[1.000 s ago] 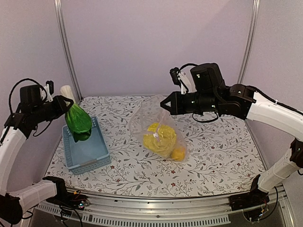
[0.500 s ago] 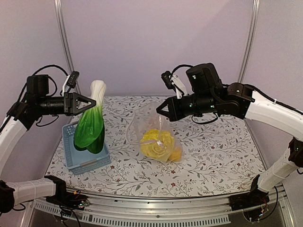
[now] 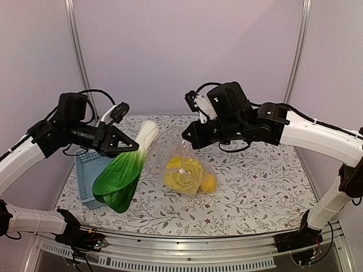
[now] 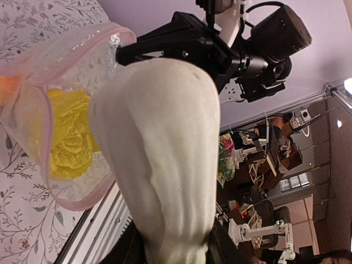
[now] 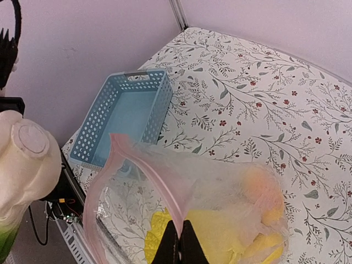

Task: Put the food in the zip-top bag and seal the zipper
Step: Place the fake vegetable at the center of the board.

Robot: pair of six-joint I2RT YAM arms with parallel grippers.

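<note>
Beside bag (image 3: 188, 154), bok choy (image 3: 127, 168) held aloft

Lilac-walled booth with a flowered table

Plain pale-lilac walls (image 3: 187, 51) rise behind two slim aluminium posts (image 3: 80, 62). The table (image 3: 261, 192) wears a white cloth printed with leafy sprigs and small red flowers. A metal rail (image 3: 198, 245) edges its near side.
</note>
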